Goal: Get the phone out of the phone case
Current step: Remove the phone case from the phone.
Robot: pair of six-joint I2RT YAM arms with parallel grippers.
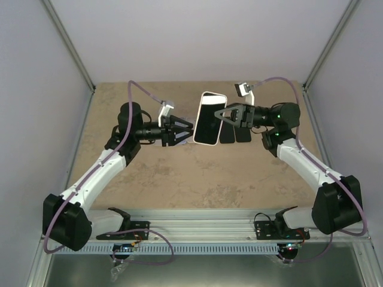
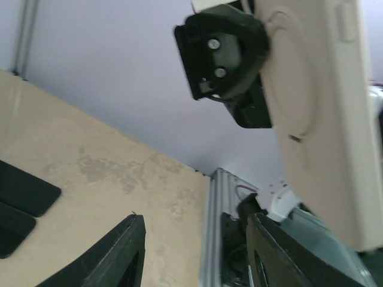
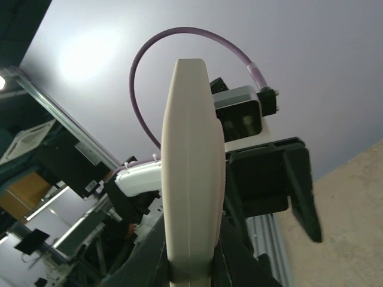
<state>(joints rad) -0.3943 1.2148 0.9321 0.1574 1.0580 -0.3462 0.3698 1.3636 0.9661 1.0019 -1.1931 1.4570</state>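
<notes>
A phone with a black screen [image 1: 210, 124] sits in a cream-white phone case [image 1: 213, 94], held up above the table. My right gripper [image 1: 223, 115] is shut on the cased phone's right side. In the right wrist view the case [image 3: 194, 173] is edge-on and pinched between the fingers [image 3: 194, 266]. My left gripper [image 1: 190, 129] is just left of the phone, open and apart from it. In the left wrist view its fingers [image 2: 122, 254] stand spread with nothing between them, and the case's back [image 2: 323, 125] is at the upper right.
Two flat dark slabs [image 1: 234, 135] lie on the tan table under the right gripper, also seen as dark slabs [image 2: 21, 200] in the left wrist view. An aluminium rail [image 1: 203, 224] runs along the near edge. Pale walls enclose the table.
</notes>
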